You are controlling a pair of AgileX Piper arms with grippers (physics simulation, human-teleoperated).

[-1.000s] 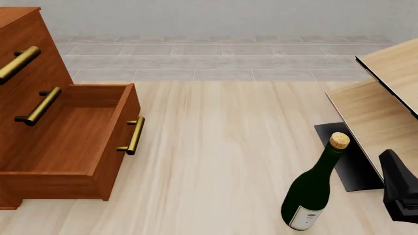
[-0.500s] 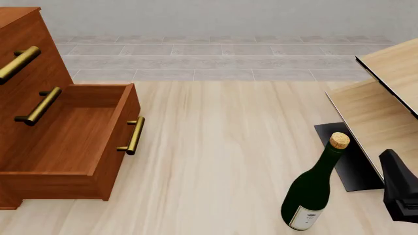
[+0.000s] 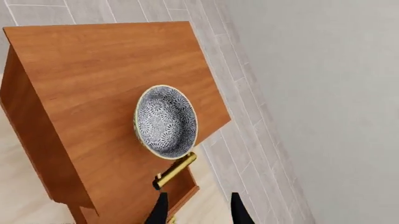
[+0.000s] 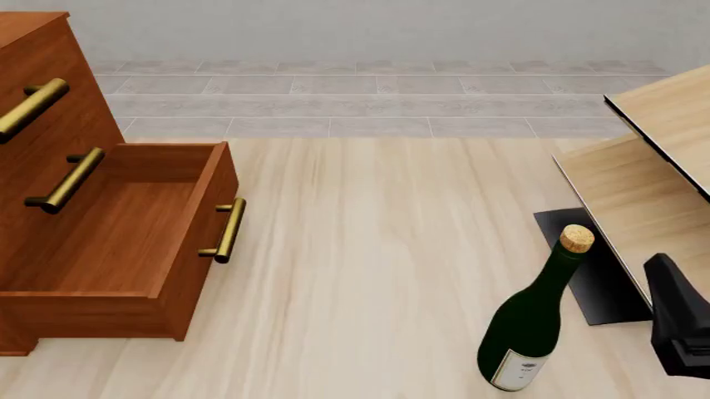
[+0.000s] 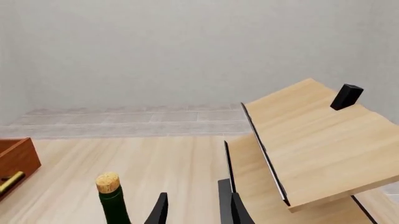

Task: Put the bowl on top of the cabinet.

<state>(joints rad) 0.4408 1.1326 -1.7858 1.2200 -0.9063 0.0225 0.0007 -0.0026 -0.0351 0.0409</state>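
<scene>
Speckled grey-white round bowl (image 3: pixel 166 122) rests on the reddish-brown wooden cabinet (image 3: pixel 112 65) top; left fingers (image 3: pixel 158 211) spread, empty.
Judging the step as retreat: lift straight away, clear of the rim. Right fingers (image 5: pixel 160 209) parted, holding nothing. Count: one bowl, one cabinet, one dark green corked bottle (image 4: pixel 534 314), one pale wood shelf unit (image 4: pixel 654 166).
</scene>
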